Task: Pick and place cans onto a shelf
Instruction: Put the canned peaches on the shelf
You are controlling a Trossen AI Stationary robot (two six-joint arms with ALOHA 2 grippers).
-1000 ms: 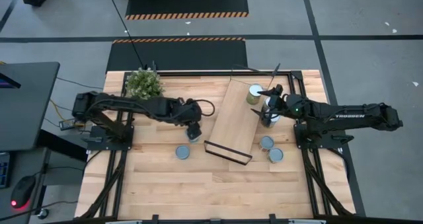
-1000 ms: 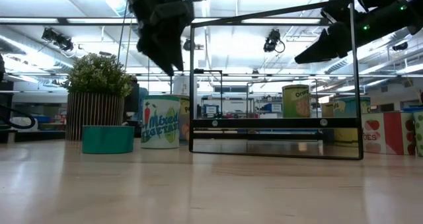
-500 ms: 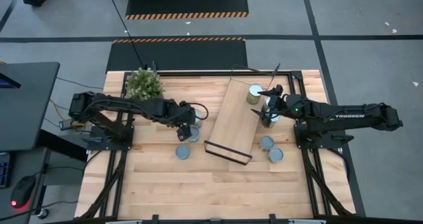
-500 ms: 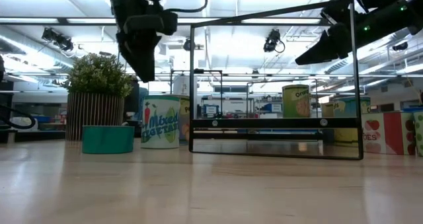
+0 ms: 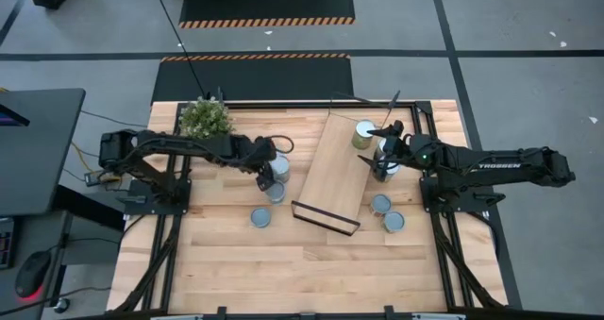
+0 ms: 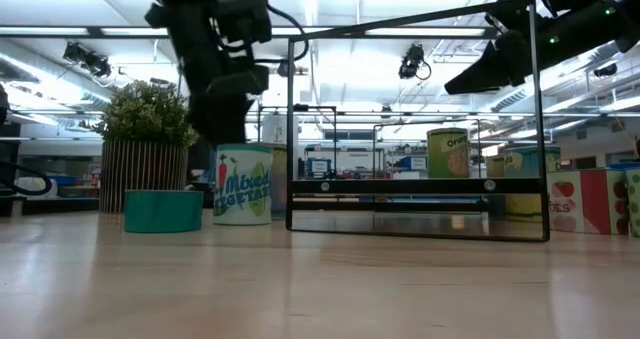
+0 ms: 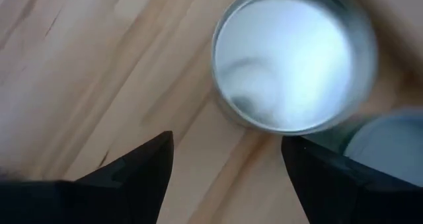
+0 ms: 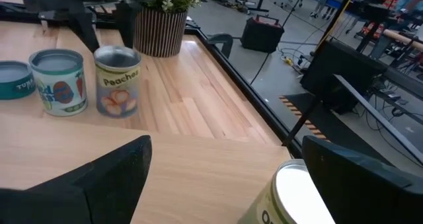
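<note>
The light-wood shelf point(image 5: 335, 174) lies slanted at the table's middle, with a black rail frame point(image 6: 415, 129). A green-labelled can point(image 5: 364, 131) stands on its far end. Two cans point(image 5: 280, 167) point(image 5: 275, 193) stand left of the shelf, with a flat teal can point(image 5: 261, 217) nearer. My left gripper point(image 5: 265, 176) is open and points down just beside the farther can's round top point(image 7: 284, 59); it touches nothing. My right gripper point(image 5: 377, 153) is open and empty, raised at the shelf's right side beside the green-labelled can point(image 8: 297, 191).
A potted plant point(image 5: 206, 119) stands at the far left. Two cans point(image 5: 380, 204) point(image 5: 394, 222) stand right of the shelf's near end. Bare wood lies along the table's near side point(image 5: 311, 273). More cans point(image 6: 575, 201) show at the right in the low view.
My left gripper has gone toward the table's far edge and a little to the left, from over the nearer of the two upright cans to beside the farther one. It has stayed open and empty.
</note>
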